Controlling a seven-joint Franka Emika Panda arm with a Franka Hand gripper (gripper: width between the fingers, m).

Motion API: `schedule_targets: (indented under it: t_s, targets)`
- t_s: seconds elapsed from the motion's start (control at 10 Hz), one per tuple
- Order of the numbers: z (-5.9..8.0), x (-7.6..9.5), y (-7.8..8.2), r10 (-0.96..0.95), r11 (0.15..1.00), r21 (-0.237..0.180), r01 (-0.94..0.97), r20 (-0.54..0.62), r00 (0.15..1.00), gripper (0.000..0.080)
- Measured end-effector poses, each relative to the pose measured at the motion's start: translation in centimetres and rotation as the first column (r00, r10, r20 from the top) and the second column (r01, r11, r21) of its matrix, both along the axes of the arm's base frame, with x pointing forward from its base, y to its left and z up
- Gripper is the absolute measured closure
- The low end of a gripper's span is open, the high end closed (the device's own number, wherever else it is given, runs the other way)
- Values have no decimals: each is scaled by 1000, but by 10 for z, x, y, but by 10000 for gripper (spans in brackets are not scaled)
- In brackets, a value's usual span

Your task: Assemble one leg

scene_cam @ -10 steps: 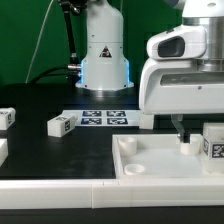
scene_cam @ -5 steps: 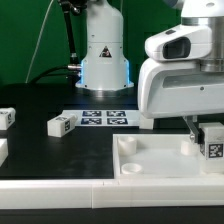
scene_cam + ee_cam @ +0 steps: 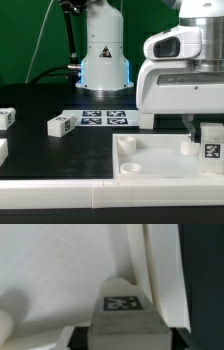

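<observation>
My gripper (image 3: 210,128) is shut on a leg (image 3: 211,145), a small white block with a black-and-white tag, and holds it upright over the far right side of the large white tray-like piece (image 3: 150,165). In the wrist view the leg (image 3: 124,314) sits between my dark fingers (image 3: 80,339), its tagged end pointing at the tray's white surface (image 3: 60,274) beside the raised rim. Another leg (image 3: 60,124) lies on the black table at the exterior view's left, and one more leg (image 3: 6,117) at the left edge.
The marker board (image 3: 104,117) lies in front of the robot base (image 3: 104,60). A round corner socket (image 3: 126,145) shows at the tray's near left corner. Another white part (image 3: 3,151) lies at the left edge.
The gripper has closed on the leg. The other parts have not moved.
</observation>
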State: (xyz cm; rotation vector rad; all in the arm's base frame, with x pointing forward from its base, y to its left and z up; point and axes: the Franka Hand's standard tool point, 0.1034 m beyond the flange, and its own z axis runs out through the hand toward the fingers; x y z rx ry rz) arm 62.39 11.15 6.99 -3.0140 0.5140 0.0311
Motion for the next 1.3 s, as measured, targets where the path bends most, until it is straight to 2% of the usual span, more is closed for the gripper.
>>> schedule_targets:
  t_s: [0.2, 0.4, 0.6, 0.8, 0.9, 1.0, 1.1, 1.3]
  targets:
    - [0, 1, 0, -174, 985, 3, 174, -11, 985, 509]
    - [0, 1, 1, -376, 926, 1, 376, -29, 926, 509]
    - [0, 1, 1, -501, 865, 1, 501, -39, 865, 509]
    - [0, 1, 5, -659, 751, -4, 660, -56, 750, 509]
    - [0, 1, 4, -766, 641, 5, 768, -68, 640, 509]
    - [0, 2, 4, -795, 604, 7, 797, -71, 603, 509]
    - [0, 2, 5, -862, 502, 6, 865, -84, 501, 509]
    - [0, 2, 6, -924, 372, -6, 928, -94, 370, 509]
